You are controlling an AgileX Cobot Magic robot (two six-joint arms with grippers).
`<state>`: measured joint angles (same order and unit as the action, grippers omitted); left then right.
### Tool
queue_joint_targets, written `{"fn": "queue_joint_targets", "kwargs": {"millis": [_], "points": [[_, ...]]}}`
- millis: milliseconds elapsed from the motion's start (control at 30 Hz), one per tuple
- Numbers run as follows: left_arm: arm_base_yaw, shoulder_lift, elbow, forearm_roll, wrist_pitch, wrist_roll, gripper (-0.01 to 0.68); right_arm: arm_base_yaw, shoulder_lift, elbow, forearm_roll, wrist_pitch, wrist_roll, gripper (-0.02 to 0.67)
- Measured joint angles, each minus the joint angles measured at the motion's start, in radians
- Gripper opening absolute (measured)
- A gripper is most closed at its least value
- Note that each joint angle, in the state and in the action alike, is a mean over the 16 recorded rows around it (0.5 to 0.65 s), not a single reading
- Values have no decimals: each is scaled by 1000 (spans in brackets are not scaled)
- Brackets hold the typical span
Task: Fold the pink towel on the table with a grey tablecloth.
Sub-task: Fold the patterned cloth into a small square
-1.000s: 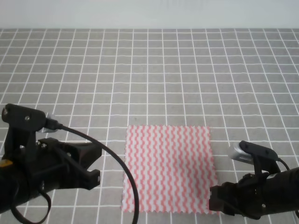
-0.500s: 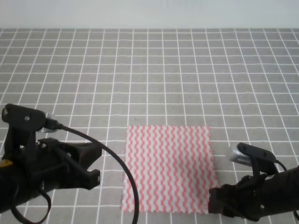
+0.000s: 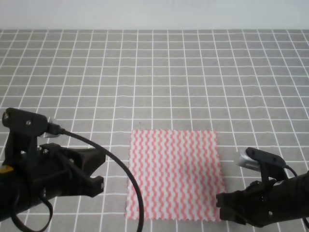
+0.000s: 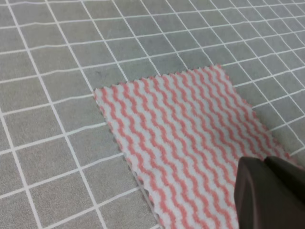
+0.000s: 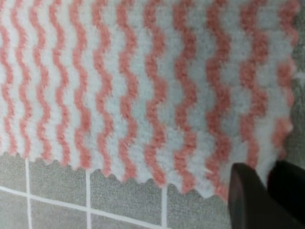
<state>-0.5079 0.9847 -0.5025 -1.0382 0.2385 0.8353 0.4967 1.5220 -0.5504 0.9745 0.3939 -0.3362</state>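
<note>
The pink towel (image 3: 174, 175) lies flat on the table with a grey tablecloth (image 3: 154, 77), its zigzag stripes running away from me. My left gripper (image 3: 100, 171) hovers just left of the towel, closed and holding nothing. One of its dark fingers (image 4: 271, 195) shows in the left wrist view over the towel (image 4: 190, 138). My right gripper (image 3: 221, 208) sits at the towel's near right corner. The right wrist view shows dark fingers (image 5: 248, 202) covering that corner of the towel (image 5: 143, 86). How wide the jaws stand there is unclear.
The white grid of the grey cloth runs on to a pale wall (image 3: 154, 14) at the far edge. A black cable (image 3: 120, 169) loops from the left arm along the towel's left edge.
The towel's near right corner has not visibly moved. The right gripper has barely moved at that corner. The left arm is still.
</note>
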Motion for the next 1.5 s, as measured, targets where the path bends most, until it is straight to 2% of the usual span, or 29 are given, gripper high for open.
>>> {"fn": "queue_joint_targets", "kwargs": {"millis": [267,633,767,1167,1300,1500], "points": [[0,0,0,0,0,22,-2,-1,-5,-14,4,0,0,-5],[0,0,0,0,57,192,14,-1,-7,-116,10,-3,-15,-15],[0,2,0,0,93,271,90,-1,-7,-160,10,-11,-23,-15],[0,107,0,-64,188,562,423,0,-1,-217,14,-56,-34,-15],[0,178,0,-124,219,723,466,0,2,-218,16,-65,-34,-15],[0,281,0,-217,261,969,473,0,2,-218,18,-68,-33,-15]]}}
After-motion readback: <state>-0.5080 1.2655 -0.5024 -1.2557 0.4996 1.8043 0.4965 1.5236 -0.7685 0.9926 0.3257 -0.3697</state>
